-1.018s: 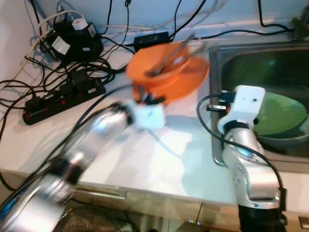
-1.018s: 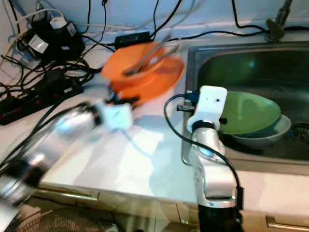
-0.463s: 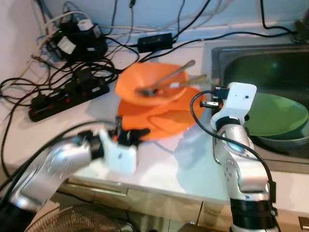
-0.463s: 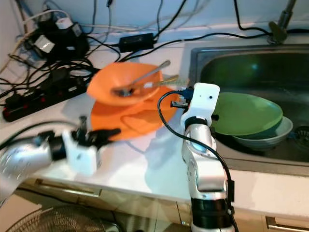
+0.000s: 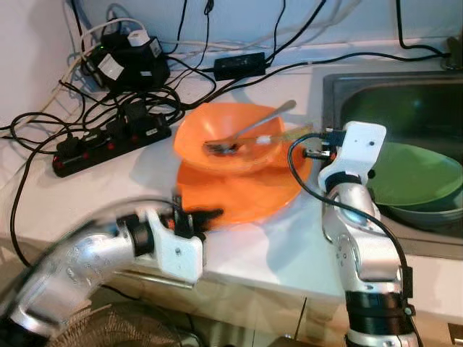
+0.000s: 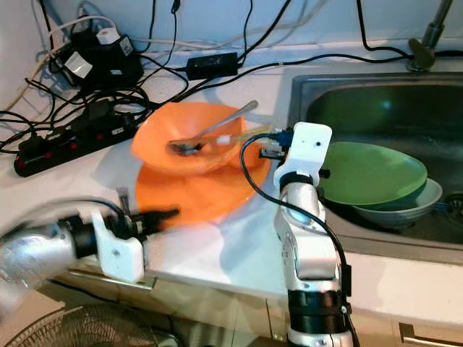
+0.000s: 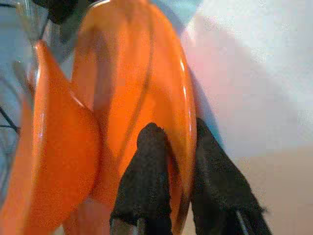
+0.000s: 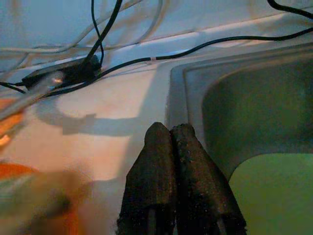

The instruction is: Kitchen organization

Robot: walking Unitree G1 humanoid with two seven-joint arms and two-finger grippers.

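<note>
Where the white desk (image 5: 65,202) meets the sink (image 5: 376,94), an orange plate (image 5: 246,195) lies just left of the sink, carrying an orange bowl (image 5: 217,130) with a fork (image 5: 249,130) inside. Left gripper (image 5: 206,215) sits at the plate's near edge. A green plate (image 5: 419,173) rests in the sink.

Left wrist view: left gripper (image 7: 178,142) clamps the orange plate's rim, one finger on each face.

Right wrist view: right gripper (image 8: 171,134) hangs clenched and empty over the desk beside the sink.

Black power strip (image 5: 108,137) among tangled cables (image 5: 43,123) on countertop (image 5: 58,202)
</note>
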